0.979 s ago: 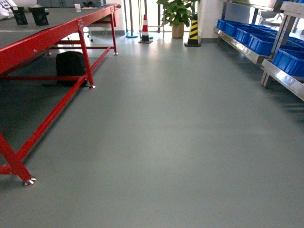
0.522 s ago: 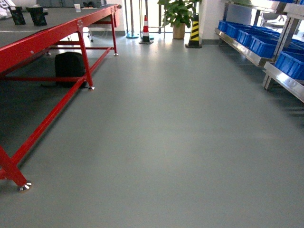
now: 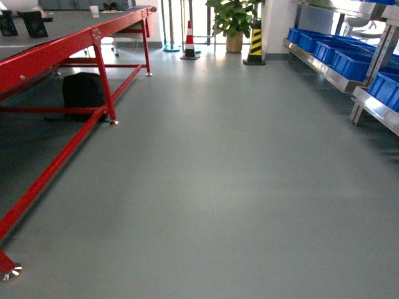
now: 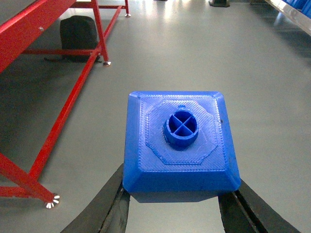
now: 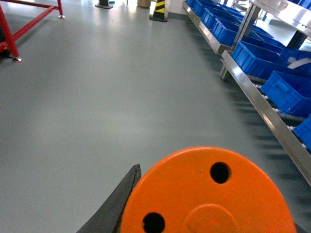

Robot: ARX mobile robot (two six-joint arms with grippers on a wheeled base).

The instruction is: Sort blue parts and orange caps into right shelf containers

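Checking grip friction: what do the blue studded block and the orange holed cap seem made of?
Blue studded block: likely 3D-printed plastic, matte, with fine layer lines across its top. Orange holed cap: smooth, slightly glossy plastic by its look, though its sides are out of view.

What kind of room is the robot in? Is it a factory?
Probably a workshop or warehouse: a steel roller rack holds rows of big blue plastic crates, a long red-framed work table runs along the left, and a striped traffic cone stands on the bare grey floor.
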